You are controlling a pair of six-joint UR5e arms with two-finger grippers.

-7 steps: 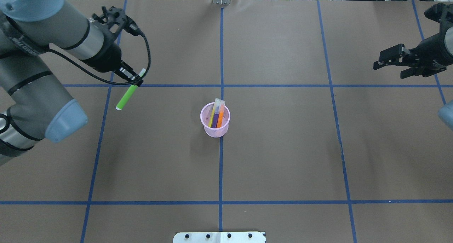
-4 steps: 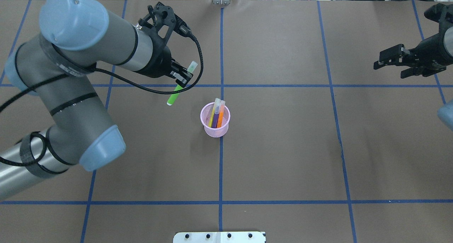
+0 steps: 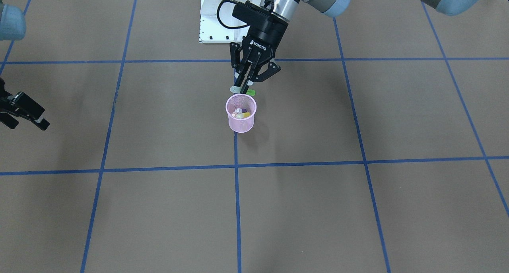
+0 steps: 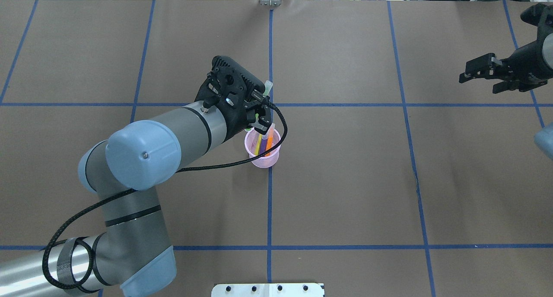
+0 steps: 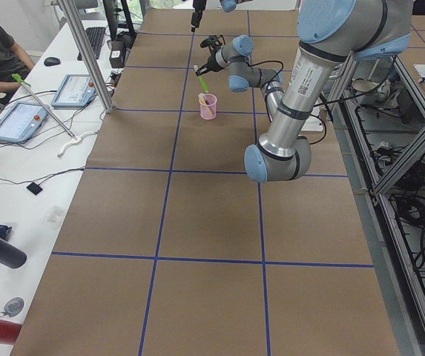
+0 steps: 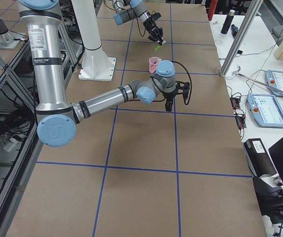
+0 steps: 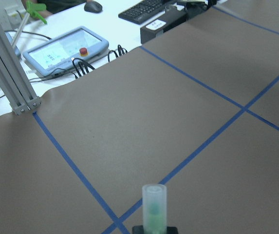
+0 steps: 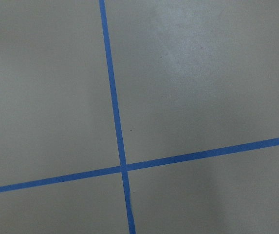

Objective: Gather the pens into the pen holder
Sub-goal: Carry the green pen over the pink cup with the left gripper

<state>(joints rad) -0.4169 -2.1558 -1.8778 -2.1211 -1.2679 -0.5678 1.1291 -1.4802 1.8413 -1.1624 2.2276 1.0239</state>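
Note:
The pink mesh pen holder (image 4: 264, 159) stands at the table's middle, also in the front view (image 3: 241, 120). An orange pen (image 4: 269, 145), a purple pen (image 4: 263, 148) and a yellow one stand inside it. My left gripper (image 3: 243, 87) is shut on the green pen (image 3: 251, 92) and holds it tilted just above the holder's rim on the side away from the robot. The pen's pale cap (image 4: 268, 86) sticks out past the fingers, and it also shows in the left wrist view (image 7: 154, 207). My right gripper (image 4: 478, 81) is open and empty at the far right.
The white robot pedestal (image 3: 216, 24) stands behind the holder in the front view. Blue tape lines (image 4: 270, 210) cross the brown table cover. Operator desks with pendants (image 5: 23, 119) lie beyond the table's far edge.
My left arm has swung right, carrying the green pen from the table's left part to just above the pen holder. The right arm has barely moved.

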